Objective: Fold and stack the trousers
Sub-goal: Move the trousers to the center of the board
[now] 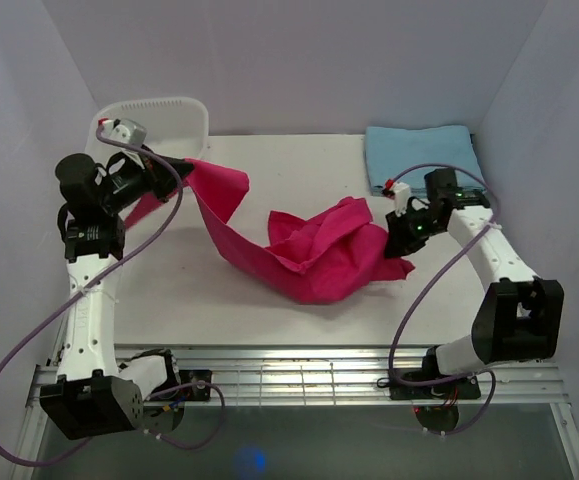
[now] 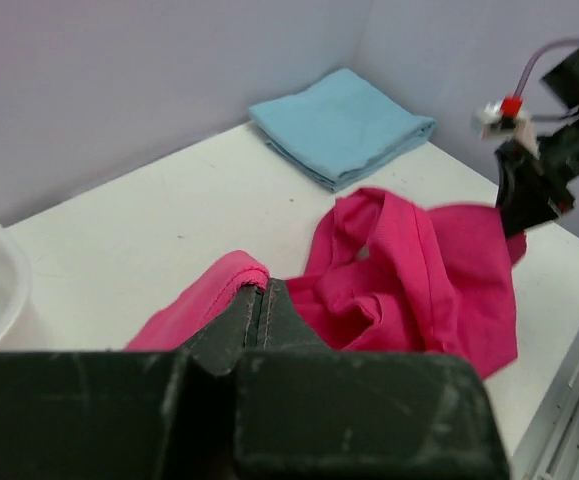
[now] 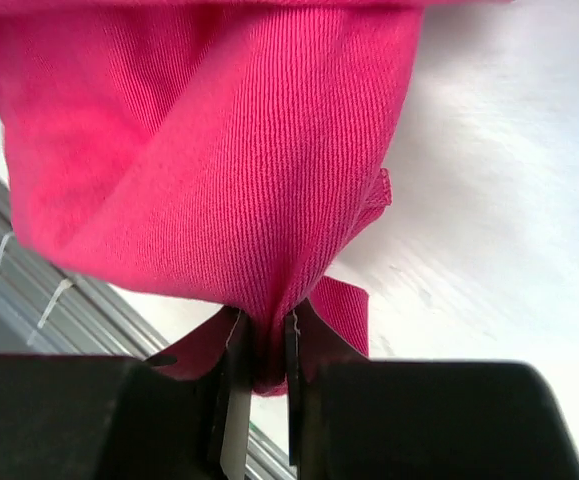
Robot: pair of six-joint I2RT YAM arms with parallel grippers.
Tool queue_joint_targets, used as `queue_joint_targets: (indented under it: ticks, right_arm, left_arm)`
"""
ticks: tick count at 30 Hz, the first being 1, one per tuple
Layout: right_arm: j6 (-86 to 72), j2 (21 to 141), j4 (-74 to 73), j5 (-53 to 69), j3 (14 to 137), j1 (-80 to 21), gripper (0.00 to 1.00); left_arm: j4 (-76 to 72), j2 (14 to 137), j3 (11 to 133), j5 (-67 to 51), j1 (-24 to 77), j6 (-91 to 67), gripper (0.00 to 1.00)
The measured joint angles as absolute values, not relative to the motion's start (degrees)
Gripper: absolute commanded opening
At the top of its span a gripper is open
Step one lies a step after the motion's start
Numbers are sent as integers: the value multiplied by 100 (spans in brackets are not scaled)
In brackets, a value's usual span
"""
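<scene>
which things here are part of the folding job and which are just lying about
Job: trousers, left pincer and right pincer, both shut on them.
Lying about: folded light blue cloth, white plastic bin.

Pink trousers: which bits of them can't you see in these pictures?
Top view: crumpled folds of the trousers hide waist and leg ends.
Left wrist view: the left end effector covers the cloth it pinches.
Right wrist view: cloth pinched by the right end effector runs off the frame's edges.
</scene>
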State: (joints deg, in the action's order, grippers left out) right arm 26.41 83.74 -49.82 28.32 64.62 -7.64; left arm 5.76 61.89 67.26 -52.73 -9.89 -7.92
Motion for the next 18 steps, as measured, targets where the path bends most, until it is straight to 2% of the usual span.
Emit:
queue_joint_targets:
  ticks: [6, 11, 12, 13, 14, 16, 17, 18]
  right_arm:
    - [3345, 7380, -5607, 3114, 7328, 519, 8]
    - [3581, 6466, -6145, 3131, 7881, 749, 8]
    - [3548, 6366, -6241, 3175, 8114, 755, 8]
    - [3487, 6337, -6329, 3240, 8344, 762, 8]
    - [3420, 6335, -6364, 3345, 8576, 764, 8]
    - [3124, 6399, -6368, 3699, 9089, 764, 8]
    - [2888, 6471, -6318, 3898, 9286, 746, 8]
    - [2672, 6545, -6211, 4066, 9402, 707, 8]
  left_arm:
    - [781, 6608, 6598, -4606, 779, -587, 0]
    - [690, 7623, 6632, -3990, 2429, -692, 0]
    - [666, 7813, 6657, -3962, 2650, -770, 9]
    - [635, 8055, 6692, -3940, 2860, -888, 24]
    - [631, 8241, 6735, -3911, 2956, -993, 48]
    - [639, 8510, 6823, -3841, 2895, -1302, 63]
    - [622, 8554, 6838, -3844, 2744, -1466, 76]
    - [582, 8543, 6838, -3870, 2499, -1612, 77]
